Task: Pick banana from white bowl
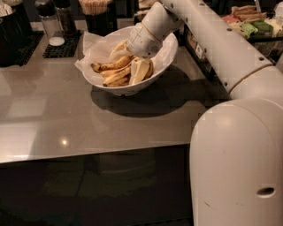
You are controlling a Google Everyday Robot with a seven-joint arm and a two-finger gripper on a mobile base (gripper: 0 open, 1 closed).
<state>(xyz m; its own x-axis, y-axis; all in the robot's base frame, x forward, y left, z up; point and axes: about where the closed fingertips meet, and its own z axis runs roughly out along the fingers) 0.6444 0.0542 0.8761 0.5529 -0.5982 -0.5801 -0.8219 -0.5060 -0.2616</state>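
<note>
The white bowl [164,66], lined with crinkled white paper, stands at the back middle of the grey table. Several bananas lie in it. A long curved one with brown blotches and a dark end [110,66] lies uppermost on the left, with yellower ones [116,77] below it. My gripper [139,70] reaches down into the bowl from the upper right. It sits among the right ends of the bananas, and its wrist hides the bowl's far middle.
A glass shaker [51,26] and dark jars stand on a black mat [62,47] at the back left. A cup of sticks [95,11] stands behind the bowl. A shelf with food packets [247,20] is at the right. My arm's big white body [239,163] fills the lower right.
</note>
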